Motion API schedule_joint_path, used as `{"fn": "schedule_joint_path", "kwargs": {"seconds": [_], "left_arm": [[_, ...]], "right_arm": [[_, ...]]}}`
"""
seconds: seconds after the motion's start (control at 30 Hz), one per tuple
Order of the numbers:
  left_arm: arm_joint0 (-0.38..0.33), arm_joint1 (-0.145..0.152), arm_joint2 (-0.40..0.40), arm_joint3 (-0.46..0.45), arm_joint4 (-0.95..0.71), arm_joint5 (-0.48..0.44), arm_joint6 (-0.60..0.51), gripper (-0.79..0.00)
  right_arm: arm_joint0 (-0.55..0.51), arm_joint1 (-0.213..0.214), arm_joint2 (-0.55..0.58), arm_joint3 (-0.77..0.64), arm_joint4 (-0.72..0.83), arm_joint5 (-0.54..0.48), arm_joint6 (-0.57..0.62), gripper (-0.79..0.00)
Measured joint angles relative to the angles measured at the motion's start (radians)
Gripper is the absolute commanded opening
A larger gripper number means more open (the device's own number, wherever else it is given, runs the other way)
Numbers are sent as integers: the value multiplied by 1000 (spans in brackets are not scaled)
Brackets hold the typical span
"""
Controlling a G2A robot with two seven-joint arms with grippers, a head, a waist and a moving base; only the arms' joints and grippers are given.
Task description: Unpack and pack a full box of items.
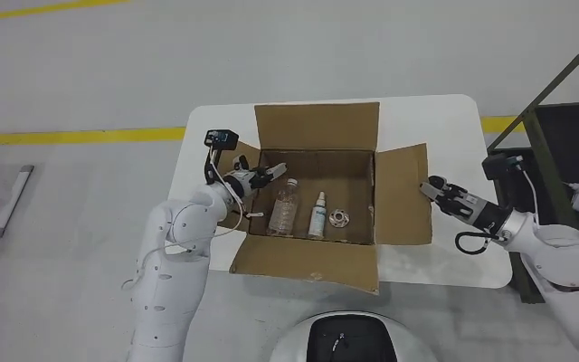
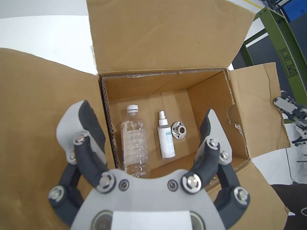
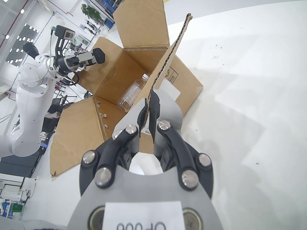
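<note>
Three items lie in the cardboard box (image 2: 148,84): water bottle (image 2: 134,142), spray bottle (image 2: 165,140), metal flange (image 2: 179,130). Left hand (image 2: 146,111), open, should tilt down and move over the water bottle; right hand (image 3: 151,111) pinches the flap (image 1: 403,195).

2 glossy white arms (image 1: 176,244), black cables (image 1: 468,244) looping at the wrists. On the left gripper (image 2: 145,110): grey fingers (image 2: 67,125), dark pads (image 2: 92,125), silver screws (image 2: 191,183).
</note>
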Motion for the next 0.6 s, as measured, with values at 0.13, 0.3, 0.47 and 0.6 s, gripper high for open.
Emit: {"fn": "schedule_joint_path", "kwargs": {"seconds": [0.13,0.3,0.47,0.6], "left_arm": [[5,3,2,4,2,0,8,0],[11,5,3,10,1,5,23,0],[13,5,7,-10,-26,15,37,0],[1,5,17,-65,-38,13,27,0]], "right_arm": [[-1,0,-3,4,-3,1,-2,-785],[1,0,-6,7,-4,-1,-1,-785],[0,0,-6,8,-4,0,-1,-785],[0,0,-4,4,-2,0,-4,-785]]}}
